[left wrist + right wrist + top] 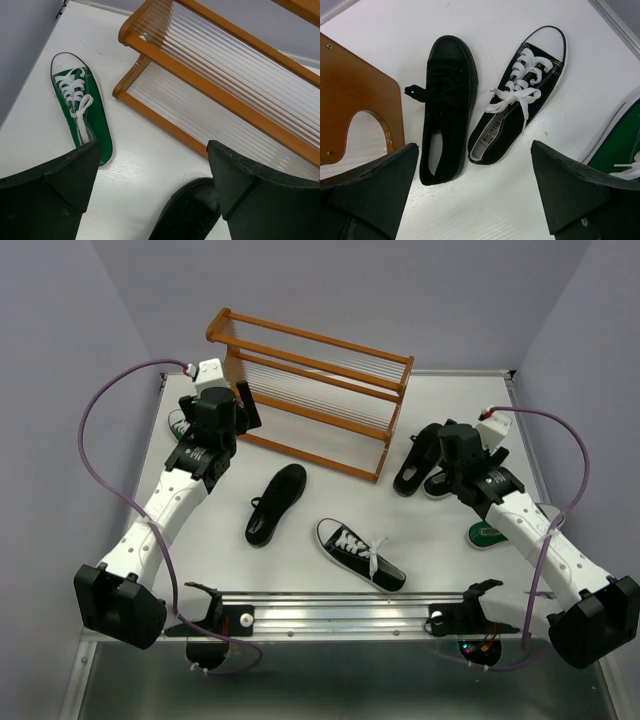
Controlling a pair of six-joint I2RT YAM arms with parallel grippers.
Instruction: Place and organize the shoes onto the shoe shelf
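The shoe shelf (310,390) stands empty at the back; its rails show in the left wrist view (200,85). My left gripper (240,410) is open and empty by the shelf's left end (152,150). A green sneaker (82,115) lies to its left, and an all-black shoe's toe (190,210) lies below its fingers. That all-black shoe (278,502) and a black white-laced sneaker (360,552) lie mid-table. My right gripper (440,445) is open and empty (475,150) above the second all-black shoe (445,110) and the second black sneaker (520,110). The other green sneaker (620,145) lies to its right.
The shelf's wooden end panel (350,90) is close to the left of the right gripper. Purple walls close in the white table (330,490) on the left, back and right. A metal rail (340,615) runs along the near edge. Purple cables loop off both arms.
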